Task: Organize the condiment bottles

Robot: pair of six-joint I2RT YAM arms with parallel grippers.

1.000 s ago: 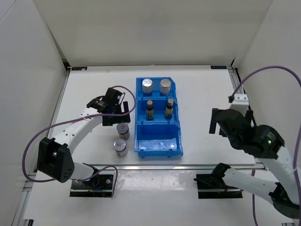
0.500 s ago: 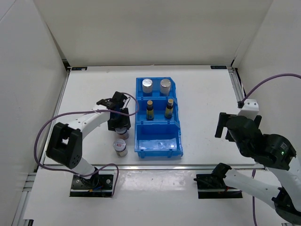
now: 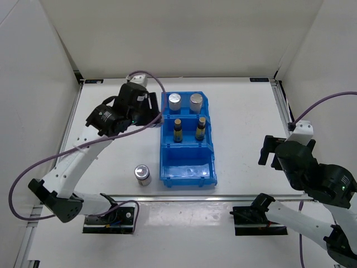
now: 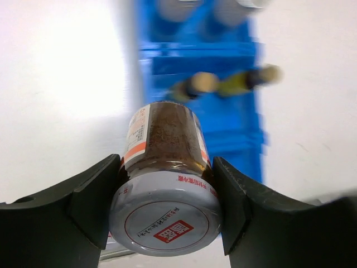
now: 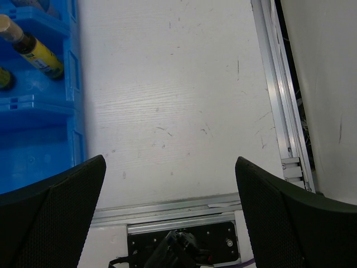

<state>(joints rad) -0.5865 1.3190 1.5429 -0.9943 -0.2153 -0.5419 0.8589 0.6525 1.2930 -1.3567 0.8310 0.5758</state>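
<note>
Shows, from above, a white worktop [image 3: 240, 111] with a blue three-compartment bin [image 3: 187, 170] at its middle. Holds two silver-topped cylinders [image 3: 175, 101] in the far compartment, two amber bottles [image 3: 178, 129] upright in the middle one, and nothing in the near one.

Raises the left arm [image 3: 83, 156] high over the far left of the worktop, just beside the bin's far left corner. Keeps the right arm [image 3: 312, 176] well off to the right, right fingers [image 5: 50, 212] wide apart on nothing.

Differs from a second ago: then, two short jars left of the bin under spread left fingers [image 4: 89, 195]. Now leaves only the nearer jar [image 3: 143, 175] there, upright, near the bin's near left corner. Clamps those left fingers on the lifted jar [image 4: 165, 156], at its sides just under the lid, clear of the worktop. Means one jar picked up, probably bound for the empty near compartment, with one more to fetch.

Turns the lifted jar's silver lid to the wrist camera and its base away toward worktop and bin. Runs its long axis lid to base, along the fingers. Cannot tell from above whether truly plumb.
</note>
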